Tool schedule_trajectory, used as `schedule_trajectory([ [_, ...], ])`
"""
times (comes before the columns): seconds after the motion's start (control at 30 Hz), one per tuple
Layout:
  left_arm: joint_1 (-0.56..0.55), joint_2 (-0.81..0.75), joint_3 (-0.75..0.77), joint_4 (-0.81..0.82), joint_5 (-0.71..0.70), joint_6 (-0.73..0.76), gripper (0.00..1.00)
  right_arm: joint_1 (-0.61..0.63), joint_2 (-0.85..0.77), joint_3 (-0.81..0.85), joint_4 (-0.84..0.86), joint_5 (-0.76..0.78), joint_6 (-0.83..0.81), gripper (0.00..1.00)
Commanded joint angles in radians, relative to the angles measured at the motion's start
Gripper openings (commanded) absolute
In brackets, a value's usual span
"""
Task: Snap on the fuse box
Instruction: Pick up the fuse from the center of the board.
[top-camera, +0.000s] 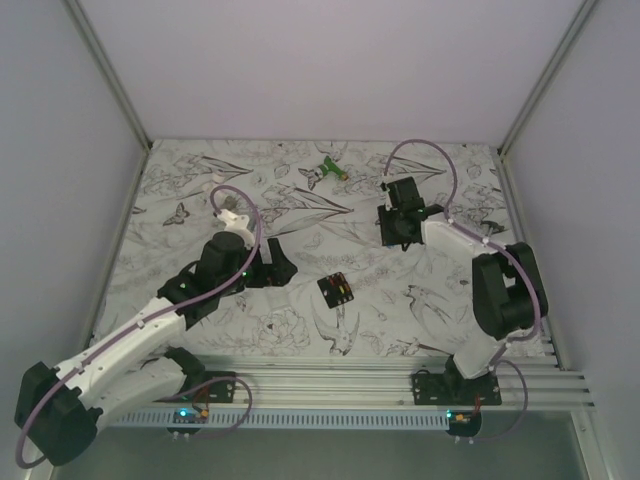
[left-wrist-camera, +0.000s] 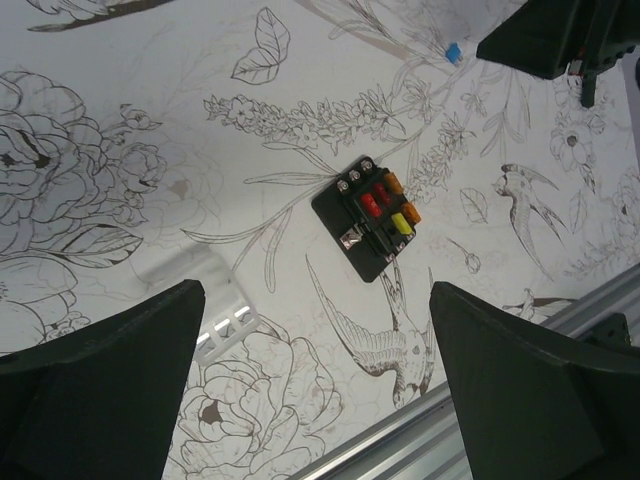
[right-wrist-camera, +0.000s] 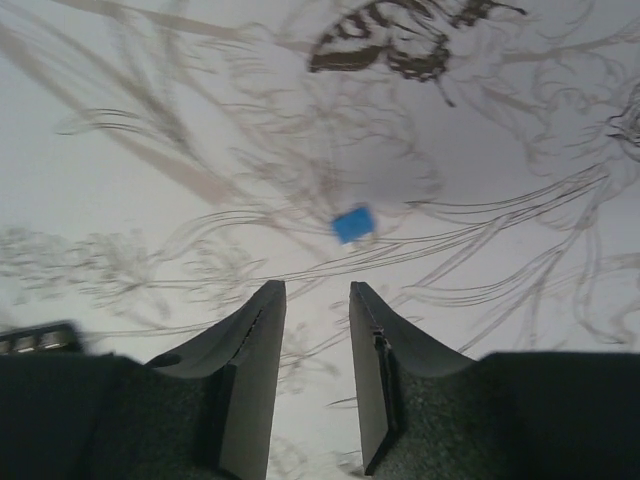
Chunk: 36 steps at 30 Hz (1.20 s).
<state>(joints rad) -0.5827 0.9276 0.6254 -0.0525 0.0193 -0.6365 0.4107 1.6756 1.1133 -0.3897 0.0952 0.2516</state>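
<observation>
Two pincers hung over the table (top-camera: 200, 190) in the top view. The fuse box (top-camera: 336, 290) lay flat between them, right of the left pincer (top-camera: 272, 268), which looked the nearer, and well apart from the right pincer (top-camera: 400, 225).

The left wrist view showed its fingers (left-wrist-camera: 110, 380) spread wide, released. The box sat cornerwise ahead, with red and yellow fuses (left-wrist-camera: 385, 205) in its slots.

In the blurred right wrist view the fingers (right-wrist-camera: 250, 370) stood narrowly parted, grasping nothing, with a blue fuse (right-wrist-camera: 353, 223) lying beyond.
</observation>
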Motion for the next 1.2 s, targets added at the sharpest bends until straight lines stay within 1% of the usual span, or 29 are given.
schedule_trajectory([
  [0.0,-0.003,-0.033,0.001,-0.034,-0.061,0.013,1.00,-0.070,0.062,0.053,0.003,-0.057,-0.213,0.40],
  [0.1,0.003,-0.043,0.004,-0.067,-0.087,0.036,1.00,-0.076,0.081,0.064,0.028,-0.103,-0.290,0.43],
  [0.23,0.017,-0.047,0.004,-0.076,-0.087,0.049,1.00,-0.077,0.113,0.087,0.033,-0.130,-0.389,0.47],
  [0.37,0.027,-0.041,0.002,-0.079,-0.084,0.052,1.00,-0.079,0.135,0.100,0.033,-0.176,-0.442,0.48],
  [0.47,0.033,-0.038,-0.001,-0.078,-0.081,0.056,1.00,-0.079,0.157,0.111,0.030,-0.178,-0.467,0.49],
  [0.63,0.040,-0.042,-0.006,-0.080,-0.077,0.057,1.00,-0.079,0.194,0.132,0.018,-0.194,-0.491,0.49],
  [0.87,0.047,-0.041,-0.008,-0.082,-0.073,0.057,1.00,-0.079,0.227,0.147,-0.001,-0.180,-0.498,0.48],
  [1.17,0.050,-0.045,-0.010,-0.082,-0.068,0.056,1.00,-0.079,0.249,0.152,-0.024,-0.158,-0.499,0.42],
])
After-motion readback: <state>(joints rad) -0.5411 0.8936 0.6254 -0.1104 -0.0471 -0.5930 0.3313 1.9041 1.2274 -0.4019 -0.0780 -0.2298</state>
